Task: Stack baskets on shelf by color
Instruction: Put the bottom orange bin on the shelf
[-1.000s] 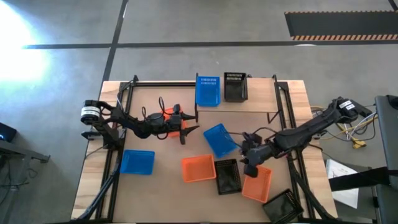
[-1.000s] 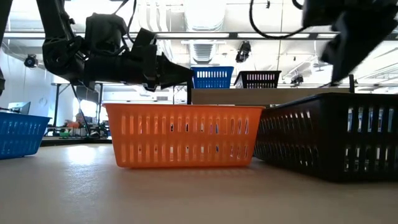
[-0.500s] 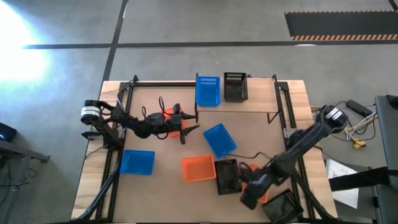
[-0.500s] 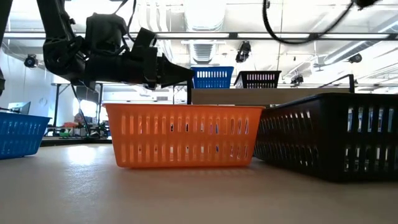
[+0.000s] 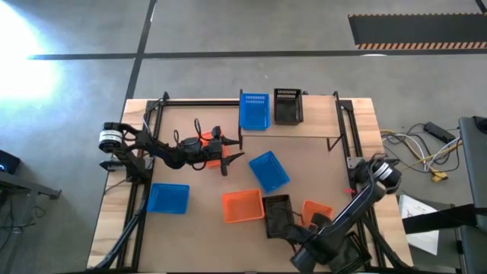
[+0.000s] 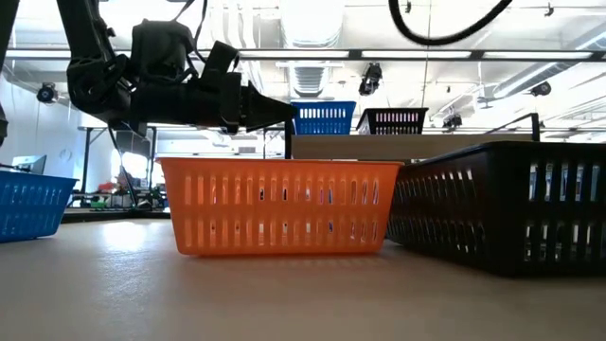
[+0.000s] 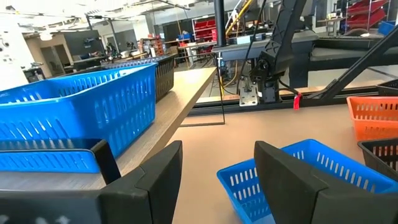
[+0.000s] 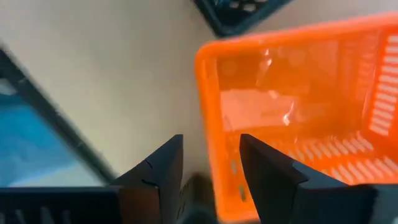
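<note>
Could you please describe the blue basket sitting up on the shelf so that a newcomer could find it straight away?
Look to the far edge of the table, where the narrow wooden shelf runs. Two baskets stand on it side by side, at its left end. The blue basket is the left one, next to a black basket, and it is the only blue one off the tabletop.

Dark jointed arms, black cables

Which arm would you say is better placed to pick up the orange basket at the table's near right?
Right: its open gripper straddles that orange basket's wall; the left gripper hovers near the shelf.
</note>
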Controlling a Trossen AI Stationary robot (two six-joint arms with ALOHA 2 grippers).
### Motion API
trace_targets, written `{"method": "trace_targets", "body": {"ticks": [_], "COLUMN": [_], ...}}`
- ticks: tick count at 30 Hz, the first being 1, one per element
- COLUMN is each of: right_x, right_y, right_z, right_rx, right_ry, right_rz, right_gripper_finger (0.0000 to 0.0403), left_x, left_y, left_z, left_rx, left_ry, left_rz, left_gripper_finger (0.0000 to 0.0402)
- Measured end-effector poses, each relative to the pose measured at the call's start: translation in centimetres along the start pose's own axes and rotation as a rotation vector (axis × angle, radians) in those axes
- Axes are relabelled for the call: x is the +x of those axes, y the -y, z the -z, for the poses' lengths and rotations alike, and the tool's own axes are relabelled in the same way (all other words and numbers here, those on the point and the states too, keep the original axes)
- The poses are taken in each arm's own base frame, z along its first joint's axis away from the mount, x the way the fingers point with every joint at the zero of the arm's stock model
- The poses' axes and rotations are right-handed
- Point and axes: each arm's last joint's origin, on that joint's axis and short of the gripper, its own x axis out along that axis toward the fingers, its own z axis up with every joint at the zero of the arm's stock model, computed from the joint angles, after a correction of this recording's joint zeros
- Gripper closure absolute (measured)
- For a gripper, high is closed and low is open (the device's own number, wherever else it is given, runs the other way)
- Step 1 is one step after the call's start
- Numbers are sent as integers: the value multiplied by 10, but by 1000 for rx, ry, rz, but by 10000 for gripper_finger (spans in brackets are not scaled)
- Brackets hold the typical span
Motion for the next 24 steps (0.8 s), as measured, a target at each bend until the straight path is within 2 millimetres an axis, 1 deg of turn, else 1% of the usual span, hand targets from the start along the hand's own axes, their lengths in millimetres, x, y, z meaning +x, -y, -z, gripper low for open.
{"method": "trace_targets", "body": {"ticks": [4, 6, 8, 11, 13, 14, 16, 18, 21, 24], "right_x": [16, 24, 29, 35, 35, 33, 21, 0, -44, -90], "right_y": [3, 4, 9, 22, 32, 38, 52, 68, 92, 123], "right_z": [-1, -2, -4, -3, 0, 2, 3, 1, -1, -2], "right_rx": [-61, -94, -125, -128, -133, -139, -142, -143, -150, -147], "right_ry": [-7, 3, 15, 13, 5, 2, -5, -2, 85, 231], "right_rz": [65, 96, 121, 169, 186, 191, 190, 184, 124, 49], "right_gripper_finger": [240, 249, 272, 326, 369, 381, 388, 392, 394, 394], "left_x": [0, 0, 0, 0, 0, 0, 0, 0, 0, 0], "left_y": [0, 0, 0, 0, 0, 0, 0, 0, 0, 0], "left_z": [0, 0, 0, 0, 0, 0, 0, 0, 1, 1], "left_rx": [-1, -2, -2, -3, -5, -10, -25, -28, -29, -30], "left_ry": [0, 1, 2, 2, 1, -1, -3, -3, -6, -10], "left_rz": [0, 0, 0, 0, 1, 1, 1, 2, 2, 3], "left_gripper_finger": [217, 217, 217, 217, 217, 217, 217, 217, 217, 217]}}
